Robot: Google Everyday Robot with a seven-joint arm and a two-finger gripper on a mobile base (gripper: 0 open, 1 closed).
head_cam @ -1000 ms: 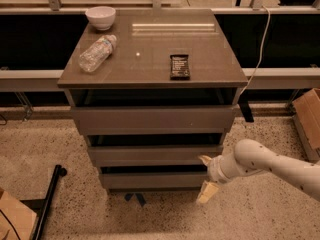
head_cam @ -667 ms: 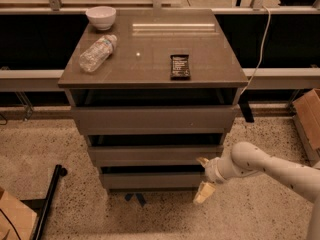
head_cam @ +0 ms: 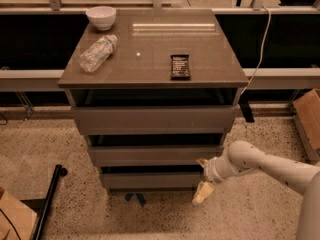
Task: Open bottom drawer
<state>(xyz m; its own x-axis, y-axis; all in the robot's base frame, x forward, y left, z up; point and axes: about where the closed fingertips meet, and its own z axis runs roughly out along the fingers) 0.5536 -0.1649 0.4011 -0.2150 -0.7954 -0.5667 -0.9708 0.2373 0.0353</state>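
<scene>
Your gripper [head_cam: 202, 178] sits low on the right side of the table [head_cam: 150, 44], at the right end of the bottom drawer [head_cam: 150, 180]. The pale arm reaches in from the lower right corner of the view. You have the fingers [head_cam: 203, 193] spread wide: one tip shows just above the drawer front's right end, the other just below it, near the floor. You cannot tell from here whether either tip touches the panel.

The bottom drawer is the lowest and narrowest of the three grey-brown fronts, directly under the middle drawer front [head_cam: 155, 155]. A dark gap runs along its upper edge. The top drawer front [head_cam: 152, 119] is the widest.

On the table you see a white bowl [head_cam: 101, 17] at the back left, and a clear plastic bottle [head_cam: 98, 52] lying on its side just in front of it. A dark wrapped bar [head_cam: 180, 66] lies right of centre. A white cable [head_cam: 257, 59] hangs past the table's right side.
</scene>
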